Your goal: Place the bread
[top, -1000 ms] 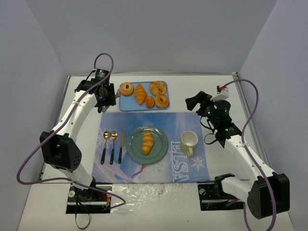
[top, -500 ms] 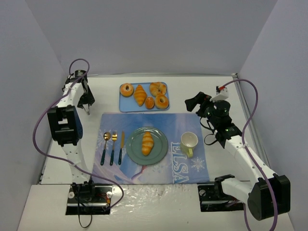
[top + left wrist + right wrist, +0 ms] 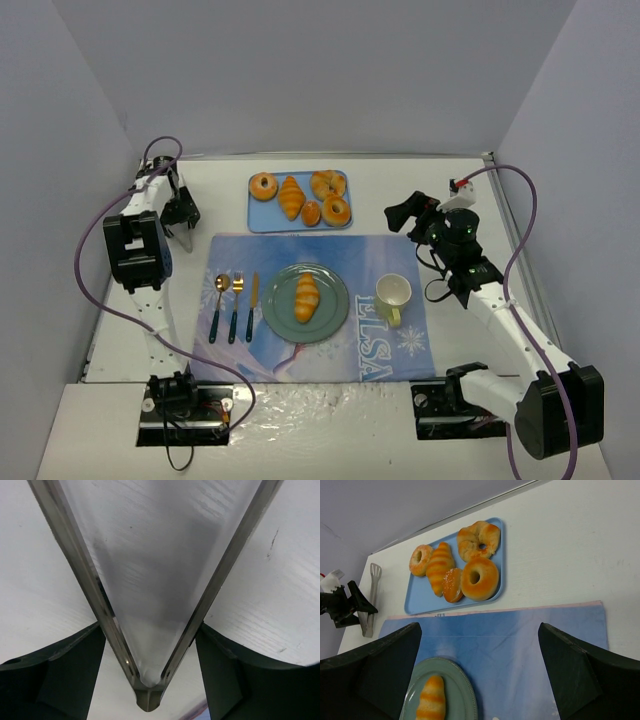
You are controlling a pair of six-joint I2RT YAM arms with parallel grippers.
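Here, the white worktop (image 3: 420,185) carried a blue placemat (image 3: 390,255). Toward the right edge hung the right tool (image 3: 402,213), jaws wide apart and empty. Near the far-left corner, the left tool (image 3: 150,645) flanked the hinge end of the tongs (image 3: 149,695); whether it gripped them could not be told. On the green plate (image 3: 276,300), mid-worktop, lay the bread (image 3: 306,296).

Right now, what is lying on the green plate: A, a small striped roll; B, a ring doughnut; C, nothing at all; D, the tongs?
A: the bread, a small golden striped roll, lies alone in the middle of the green plate, while the ring doughnuts sit on the blue tray.
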